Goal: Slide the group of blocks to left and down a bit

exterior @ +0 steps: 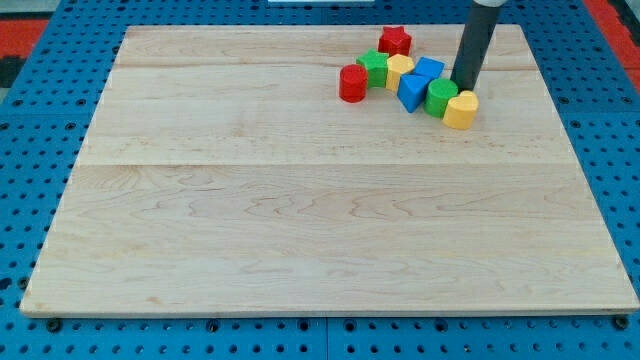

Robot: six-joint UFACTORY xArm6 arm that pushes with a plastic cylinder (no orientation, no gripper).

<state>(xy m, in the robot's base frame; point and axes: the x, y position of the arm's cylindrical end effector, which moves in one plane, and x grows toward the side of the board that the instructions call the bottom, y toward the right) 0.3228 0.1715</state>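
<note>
Nearest the view's bottom, the pale wooden desk [300, 230] is lying flat on a blue pegboard [30, 200], and its lower and left parts are carrying nothing.

All blocks are sitting in one cluster at the desk's upper right.

- The yellow block [460, 110], rounded on top, is sitting lowest and furthest to the view's right.
- The green cylinder [440, 97] is touching it on the left.
- One blue block [411, 92] is leaning against the green cylinder's left side. A second blue block [429, 69] is sitting just above it, touching.
- The red cylinder [352, 84] is sitting at the cluster's left end.
- Just above-right of it, a green block [374, 67] is touching a second yellow block [399, 70]; exact shapes of these two are hard to make out.
- The red star [395, 41] is sitting furthest back, just above the green and yellow pair. Whether it is touching them, cannot tell.

My tip [464, 86] is resting at the cluster's right edge, just above the rounded yellow block and just beside the green cylinder, upper right of it. Contact looks likely but cannot confirm. The dark rod is rising nearly upright out of the view's top.

No pincer on this arm, so nothing is being gripped; the rod alone is doing the work.
</note>
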